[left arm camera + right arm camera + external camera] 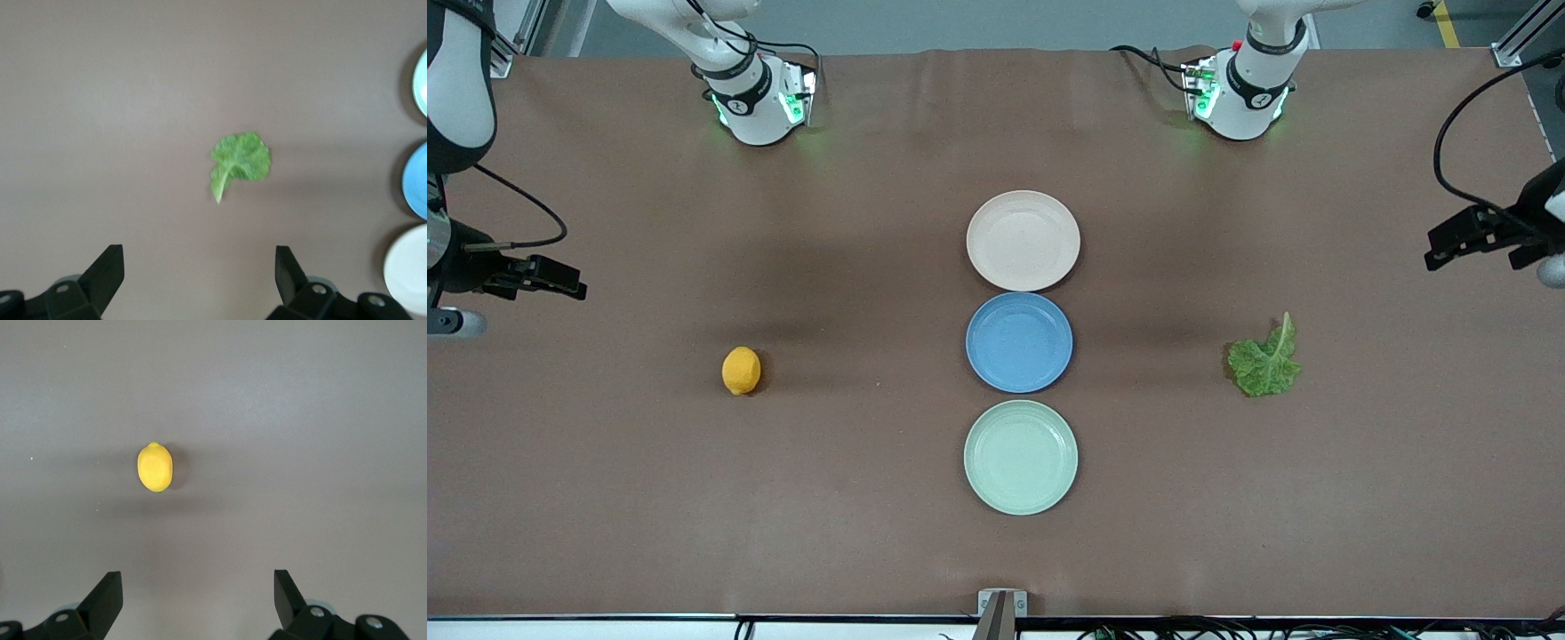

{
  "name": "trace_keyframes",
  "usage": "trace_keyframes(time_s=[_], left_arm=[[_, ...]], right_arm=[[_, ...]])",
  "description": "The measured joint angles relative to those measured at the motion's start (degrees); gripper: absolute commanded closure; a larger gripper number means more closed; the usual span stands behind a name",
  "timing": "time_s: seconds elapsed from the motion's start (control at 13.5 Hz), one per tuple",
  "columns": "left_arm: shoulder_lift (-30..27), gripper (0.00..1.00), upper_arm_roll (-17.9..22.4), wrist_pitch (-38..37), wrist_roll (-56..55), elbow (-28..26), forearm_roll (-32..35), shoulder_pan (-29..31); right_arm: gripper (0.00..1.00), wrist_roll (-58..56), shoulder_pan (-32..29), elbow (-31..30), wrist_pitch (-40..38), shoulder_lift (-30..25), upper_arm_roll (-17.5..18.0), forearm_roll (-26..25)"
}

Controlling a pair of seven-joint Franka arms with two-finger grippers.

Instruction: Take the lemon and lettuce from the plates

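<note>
Lemon [741,371] lies on bare tabletop [854,498] toward the right arm's end from the blue plate [1019,342]; lettuce [1264,359] toward the left arm's end. Beige plate [1023,240] and mint plate [1020,457] flank it, unobstructed. Left gripper [200,277] and right gripper [198,597] hang with jaws wide apart, holding nothing, partly cropped.

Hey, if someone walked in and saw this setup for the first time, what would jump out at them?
Probably the column of three empty plates mid-table: beige-pink plate nearest the robots, blue plate in the middle, mint green plate nearest the front camera. The lemon lies on the bare table toward the right arm's end, the lettuce toward the left arm's end. The left claw and right claw hang open above them.
</note>
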Motion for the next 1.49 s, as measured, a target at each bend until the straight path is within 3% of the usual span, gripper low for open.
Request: trace_keyframes(time_s=[0.3, 0.67, 1.49], left_arm=[[-5.13, 0.0, 4.89, -6.0, -0.91, -1.12, -3.2, -4.1], [-9.22, 0.0, 4.94, -5.86, -5.45, -5.72, -3.29, -7.35], [-9.64, 0.0, 4.21, 1.1, -0.3, -9.32, -1.8, -7.25]], right_arm=[[0.0, -0.7, -0.68, -3.44, -0.58, -4.91, 0.01, -0.09], [0.0, -1.01, -1.39, -2.5, -4.61, -7.44, 1.52, -0.18], [0.0, -1.01, -1.43, 1.22, -7.9, -8.06, 1.98, -0.2]])
